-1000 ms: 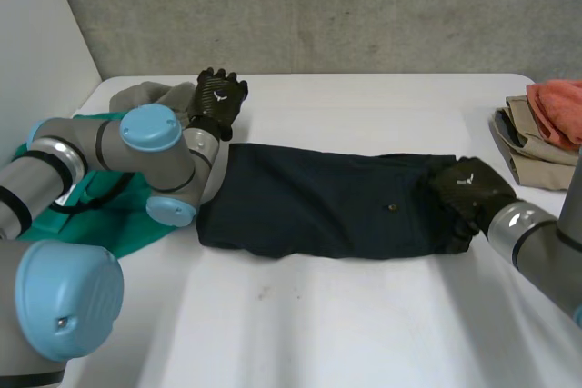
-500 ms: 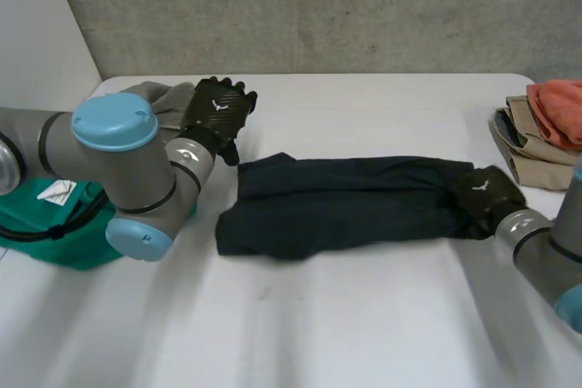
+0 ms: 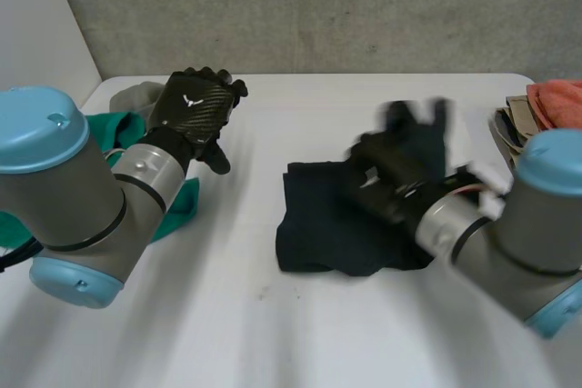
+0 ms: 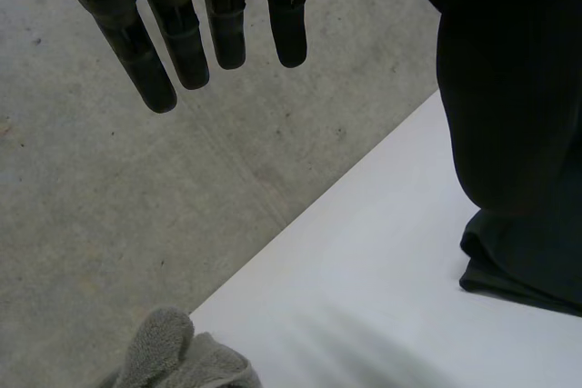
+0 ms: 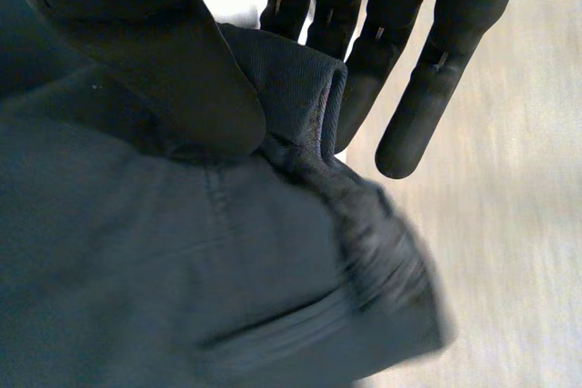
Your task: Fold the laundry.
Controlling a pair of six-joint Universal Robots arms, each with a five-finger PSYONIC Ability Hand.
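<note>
Dark garment (image 3: pixel 316 224), white table (image 3: pixel 273 333), concrete wall (image 3: pixel 318 6)

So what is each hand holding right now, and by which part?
The right hand pinches the dark garment by a thick folded edge, between thumb and fingers. The left hand holds nothing, its fingers straight.

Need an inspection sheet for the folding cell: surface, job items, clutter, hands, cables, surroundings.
surface: white table, one small dark speck near the front.
job's things: dark navy garment bunched mid-table, one end held up.
clutter: grey fleece cloth and green cloth far left; folded tan and orange stack at the right edge.
hands: left hand open, fingers straight, apart from the garment; right hand pinching the garment's edge between thumb and fingers.
cables: some seen by both arms.
surroundings: grey concrete wall behind; white panel at left.
</note>
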